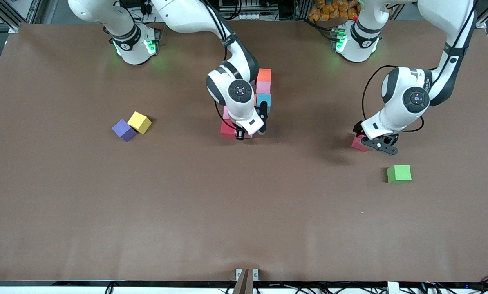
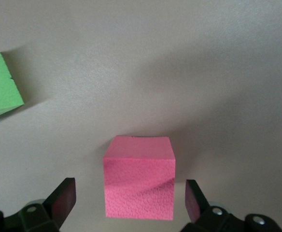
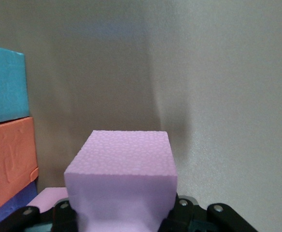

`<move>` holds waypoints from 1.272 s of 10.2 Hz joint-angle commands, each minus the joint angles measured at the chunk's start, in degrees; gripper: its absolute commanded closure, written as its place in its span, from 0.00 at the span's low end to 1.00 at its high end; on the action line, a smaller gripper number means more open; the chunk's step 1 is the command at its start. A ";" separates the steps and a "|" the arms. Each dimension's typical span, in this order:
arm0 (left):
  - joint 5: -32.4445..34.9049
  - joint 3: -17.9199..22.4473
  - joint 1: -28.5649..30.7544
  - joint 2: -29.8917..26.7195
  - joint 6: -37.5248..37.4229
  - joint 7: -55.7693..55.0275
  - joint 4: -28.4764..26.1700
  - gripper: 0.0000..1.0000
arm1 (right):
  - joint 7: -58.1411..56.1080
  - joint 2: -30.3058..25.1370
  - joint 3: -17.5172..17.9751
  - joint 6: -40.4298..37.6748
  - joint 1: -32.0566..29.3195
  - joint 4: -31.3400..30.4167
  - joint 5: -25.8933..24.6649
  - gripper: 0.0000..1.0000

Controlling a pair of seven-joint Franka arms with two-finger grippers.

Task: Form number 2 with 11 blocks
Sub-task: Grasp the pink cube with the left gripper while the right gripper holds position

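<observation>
A: What lies nearest the front camera?

B: A small metal bracket (image 1: 247,274) at the edge of the surface (image 1: 186,212), which is one plain brown sheet. Next comes the green cube (image 1: 399,173), alone toward the left arm's end.

A: And the left pincer?

B: The left pincer (image 1: 381,145) is down low, just beside the green cube and a little farther from the camera. Its fingers (image 2: 63,200) stand wide apart, one on each side of a pink block (image 2: 139,178) that sits on the surface, with clear gaps, so it has hold of nothing.

A: What is toward the right arm's end?

B: A purple block (image 1: 124,130) and a yellow block (image 1: 139,122), touching at a corner, both turned at an angle.

A: Where is the number 2?

B: The part-built number 2 (image 1: 263,92) is at mid-surface. An orange block (image 1: 264,75), a pink one and a light blue one run in a column, with a red block (image 1: 229,129) at the near end; the right arm covers much of the rest.

A: The right pincer?

B: The right pincer (image 1: 250,132) is over the figure's near end, closed on a pale pink block (image 3: 121,181).

A: Any writing?

B: Letters on the left arm's casing, too small to read.

A: And the room?

B: Metal framing, cables and a heap of orange objects (image 1: 334,10) past the top edge, between the two bases with their green lights
</observation>
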 commanded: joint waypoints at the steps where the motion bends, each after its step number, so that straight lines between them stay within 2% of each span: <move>1: -1.48 -0.27 0.48 1.20 2.27 1.12 -0.63 0.00 | 2.60 1.13 -0.23 -0.95 0.42 1.56 -2.18 1.00; 6: -1.48 -0.27 2.06 2.44 6.58 1.12 -3.36 0.00 | 3.74 1.92 -0.23 -0.51 1.12 1.56 -2.27 1.00; 7: -1.48 -0.27 2.67 2.35 6.58 1.03 -3.36 0.18 | 3.74 2.01 -0.23 -0.51 1.21 1.56 -2.27 1.00; 8: -1.48 -0.35 3.46 2.44 6.58 1.03 -3.27 0.43 | 4.26 2.01 -0.23 -0.51 1.29 1.56 -2.27 1.00; 9: -1.48 -0.36 3.47 2.35 6.58 0.94 -3.10 0.69 | 5.22 2.01 -0.23 -0.51 1.29 1.56 -2.35 0.78; 10: -1.91 -0.36 3.47 2.00 6.58 0.42 -3.01 0.76 | 5.58 1.93 -0.23 -0.51 1.21 1.56 -2.35 0.34; 11: -4.61 -0.36 3.55 1.39 6.49 0.42 -2.92 0.79 | 5.50 1.93 -0.23 -0.51 1.12 1.56 -2.27 0.00; 13: -10.76 -0.36 3.99 -1.33 5.53 0.42 -2.66 0.82 | 5.50 1.75 -0.23 -0.51 1.12 1.56 -2.27 0.00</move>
